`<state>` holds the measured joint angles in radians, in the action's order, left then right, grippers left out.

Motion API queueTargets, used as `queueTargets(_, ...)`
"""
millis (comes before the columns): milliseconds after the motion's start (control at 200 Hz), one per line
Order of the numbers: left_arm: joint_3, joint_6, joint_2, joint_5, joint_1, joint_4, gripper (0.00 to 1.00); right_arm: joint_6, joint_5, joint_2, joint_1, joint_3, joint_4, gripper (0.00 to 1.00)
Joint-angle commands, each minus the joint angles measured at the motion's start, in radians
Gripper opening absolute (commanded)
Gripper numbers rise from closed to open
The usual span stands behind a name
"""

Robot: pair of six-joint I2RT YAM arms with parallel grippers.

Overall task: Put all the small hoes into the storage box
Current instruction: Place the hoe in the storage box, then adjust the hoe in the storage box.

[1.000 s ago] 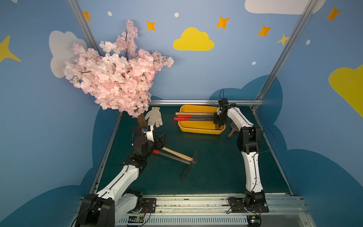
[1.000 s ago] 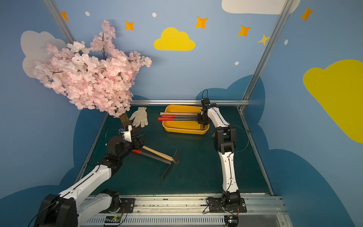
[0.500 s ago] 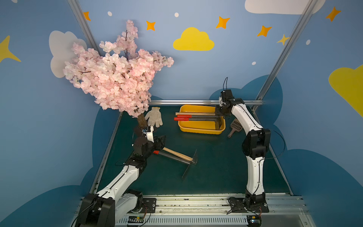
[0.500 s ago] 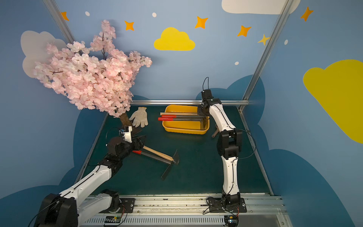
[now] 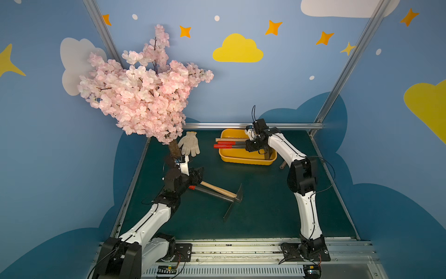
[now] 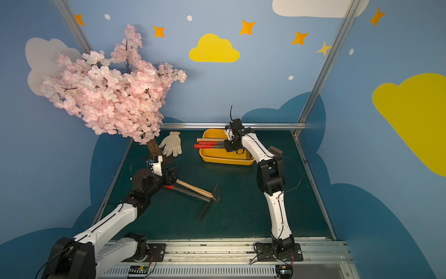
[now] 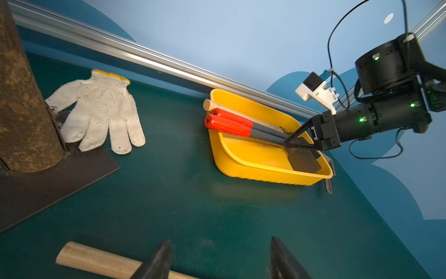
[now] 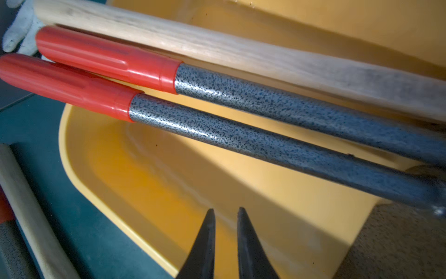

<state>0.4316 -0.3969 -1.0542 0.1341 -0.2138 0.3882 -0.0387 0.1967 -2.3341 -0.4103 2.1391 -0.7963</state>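
Note:
The yellow storage box stands at the back of the mat. It holds two red-gripped grey small hoes and a wooden-handled one, their handles sticking out over its left rim. My right gripper hovers over the box beside the shafts, jaws a narrow gap apart with nothing between them. Two more hoes lie crossed on the mat, one wooden-handled and one grey-shafted. My left gripper stands open at their handle ends, one finger over the wooden handle.
A pink blossom tree on a dark base plate fills the back left corner. A white glove lies beside it. A small rake-like tool lies just to the right of the box. An aluminium rail bounds the back.
My right gripper lifted off the box's right end, moved left over the box, and its jaws narrowed. The left arm and the hoes on the mat have not moved.

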Motion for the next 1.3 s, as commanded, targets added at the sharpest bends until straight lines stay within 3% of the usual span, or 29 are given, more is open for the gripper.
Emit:
queueTargets(0,0.008,0.004,0.021,0.004,0.004,-0.02,0.65,0.007,0.043,-0.051,-0.004,0.042,0.017,0.19)
queueTargets(325,0.037,0.022,0.035,-0.005,0.005,-0.07,0.65,-0.041,0.045,-0.186,0.004,0.154,0.058,0.19)
queueTargets(891,0.037,0.014,0.027,-0.007,0.005,-0.079,0.65,-0.149,0.028,-0.247,0.058,0.212,0.199,0.21)
queueTargets(1296,0.024,0.008,0.047,-0.007,0.004,-0.081,0.65,-0.108,0.071,-0.159,0.061,0.137,0.205,0.21)
